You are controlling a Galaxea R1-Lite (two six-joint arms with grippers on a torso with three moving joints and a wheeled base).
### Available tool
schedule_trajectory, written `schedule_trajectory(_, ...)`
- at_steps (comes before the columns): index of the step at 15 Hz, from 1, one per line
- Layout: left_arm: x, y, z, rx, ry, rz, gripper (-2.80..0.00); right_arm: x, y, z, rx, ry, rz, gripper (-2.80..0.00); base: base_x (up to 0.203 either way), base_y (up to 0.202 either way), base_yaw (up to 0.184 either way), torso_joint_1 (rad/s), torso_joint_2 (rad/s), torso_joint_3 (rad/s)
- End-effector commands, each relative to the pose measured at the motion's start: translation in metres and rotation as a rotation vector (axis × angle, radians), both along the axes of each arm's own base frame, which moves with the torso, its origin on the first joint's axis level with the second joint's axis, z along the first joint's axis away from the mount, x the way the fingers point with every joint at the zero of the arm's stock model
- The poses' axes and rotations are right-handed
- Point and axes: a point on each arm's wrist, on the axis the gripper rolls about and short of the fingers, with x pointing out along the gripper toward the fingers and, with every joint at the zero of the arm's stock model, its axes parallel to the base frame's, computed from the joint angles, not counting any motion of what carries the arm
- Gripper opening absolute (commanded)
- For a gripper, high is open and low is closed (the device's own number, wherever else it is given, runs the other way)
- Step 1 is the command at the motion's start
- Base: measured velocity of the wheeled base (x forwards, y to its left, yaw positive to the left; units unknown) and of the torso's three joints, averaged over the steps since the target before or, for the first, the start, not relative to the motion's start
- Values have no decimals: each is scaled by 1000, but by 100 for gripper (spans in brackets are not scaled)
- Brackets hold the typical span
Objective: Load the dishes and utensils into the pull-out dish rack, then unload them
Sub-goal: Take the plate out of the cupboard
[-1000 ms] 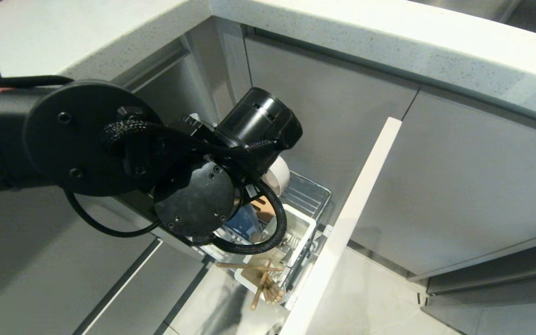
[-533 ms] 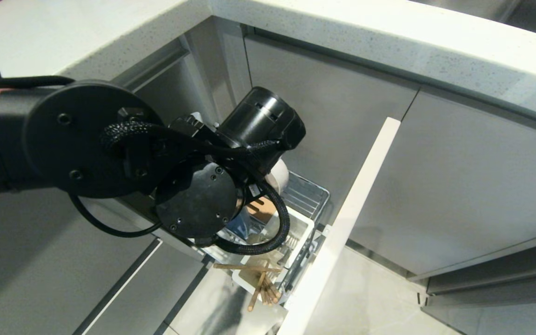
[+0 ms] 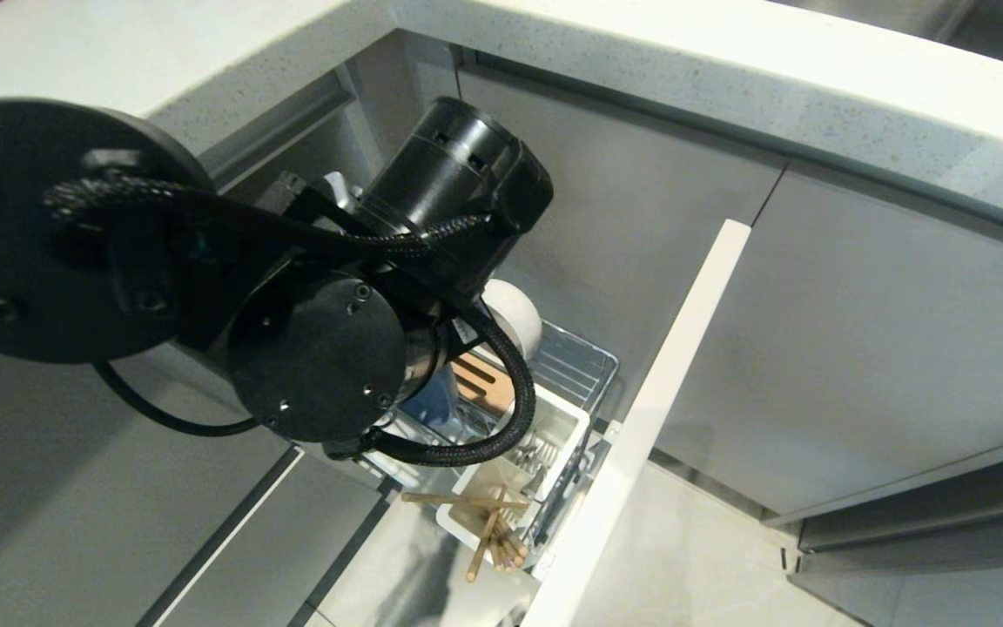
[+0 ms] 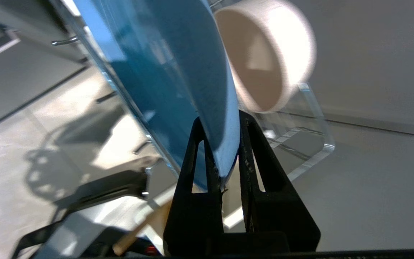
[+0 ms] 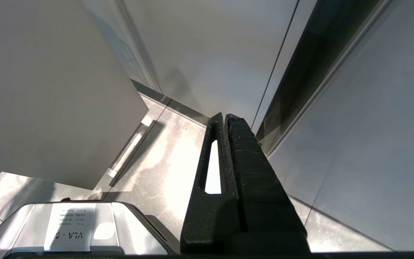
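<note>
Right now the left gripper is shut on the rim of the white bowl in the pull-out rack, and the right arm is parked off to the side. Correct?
Not quite. The left gripper is shut on the rim of the blue plate, not the white bowl, which sits free just behind the plate; the left wrist view shows it. The right gripper is indeed parked, over the floor.

The black left arm (image 3: pixel 310 287) fills the frame's left half, covering most of the pull-out dish rack (image 3: pixel 571 366). Below it, chopsticks (image 3: pixel 488 531) stick out of the white utensil cup (image 3: pixel 554 427), with the white bowl (image 3: pixel 514 318) just above.
</note>
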Motion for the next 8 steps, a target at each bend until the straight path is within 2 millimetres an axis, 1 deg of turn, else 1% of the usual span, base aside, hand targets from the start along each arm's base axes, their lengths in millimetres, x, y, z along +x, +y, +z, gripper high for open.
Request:
schedule_trajectory(1,-16,9,21,-74,-53,-26,-280,0,0,0,-1,-1,1,-280,0,0,0,0,0,0)
schedule_trajectory(5,-43,19,48,-121,-127,-130,-280,0,0,0,0,-3,0,-280,0,0,0,0,0,0)
schedule_trajectory(8,-64,46,79,-174,-217,-191,-280,0,0,0,0,-3,0,-280,0,0,0,0,0,0)
